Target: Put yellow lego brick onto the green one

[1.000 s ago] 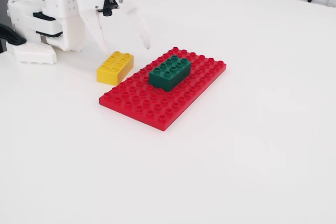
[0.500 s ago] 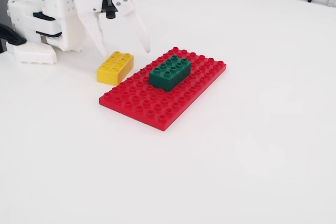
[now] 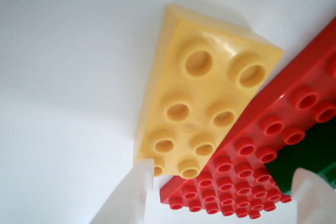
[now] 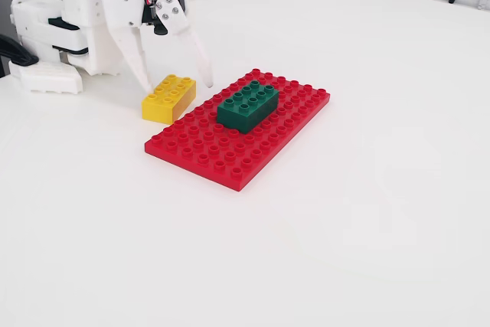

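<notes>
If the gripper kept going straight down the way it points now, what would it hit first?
Most likely the yellow lego brick: the gripper hangs open right behind it, jaws straddling its far end. One jaw sits near the red baseplate edge and might clip it; depth is unclear.

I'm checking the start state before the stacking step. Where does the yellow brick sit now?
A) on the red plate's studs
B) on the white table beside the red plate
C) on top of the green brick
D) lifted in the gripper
B: the yellow brick lies on the white table against the red plate edge, with the open gripper around it.
</notes>
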`<action>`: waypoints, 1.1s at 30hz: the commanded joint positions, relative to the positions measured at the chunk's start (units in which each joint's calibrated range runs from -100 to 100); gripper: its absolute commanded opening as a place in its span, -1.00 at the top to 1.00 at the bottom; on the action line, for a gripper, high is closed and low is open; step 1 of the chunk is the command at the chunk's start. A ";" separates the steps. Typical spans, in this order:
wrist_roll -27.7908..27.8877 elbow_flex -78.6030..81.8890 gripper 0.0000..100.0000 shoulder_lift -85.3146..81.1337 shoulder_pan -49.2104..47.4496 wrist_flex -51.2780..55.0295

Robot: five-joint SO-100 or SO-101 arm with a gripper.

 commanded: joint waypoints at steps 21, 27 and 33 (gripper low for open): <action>-4.69 0.57 0.44 0.06 -5.78 -3.57; -4.80 1.75 0.44 -0.19 -5.86 -4.01; -7.87 -0.96 0.44 -0.02 -4.53 -5.22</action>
